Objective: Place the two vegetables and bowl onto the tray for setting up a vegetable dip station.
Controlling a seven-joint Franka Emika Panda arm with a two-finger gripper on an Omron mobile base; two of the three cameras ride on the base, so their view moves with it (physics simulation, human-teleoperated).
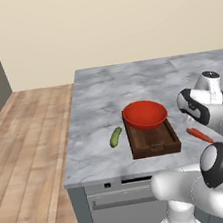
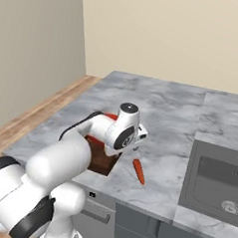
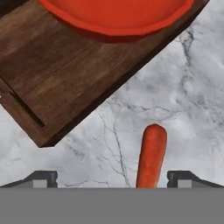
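1. Gripper: jaws spread wide, nothing between the pads; the two dark fingertips stand one on each side of the carrot without touching it.
2. Carrot: lies flat on the grey marble counter, directly under the gripper. In the hand view its long axis runs away from the gripper, rounded end farthest off. In the left base view it lies slantwise, just beside the tray's right edge.
3. Tray: just beyond the carrot and off to one side, dark brown wood, apart from the carrot. Its long axis runs toward the counter's front edge.
4. Bowl: red, sits on the tray's far end, upright, rim overhanging the sides.
5. Cucumber: farthest from the gripper, on the counter beyond the tray's other side, near it, not touching. Long axis slants like the carrot's mirror.
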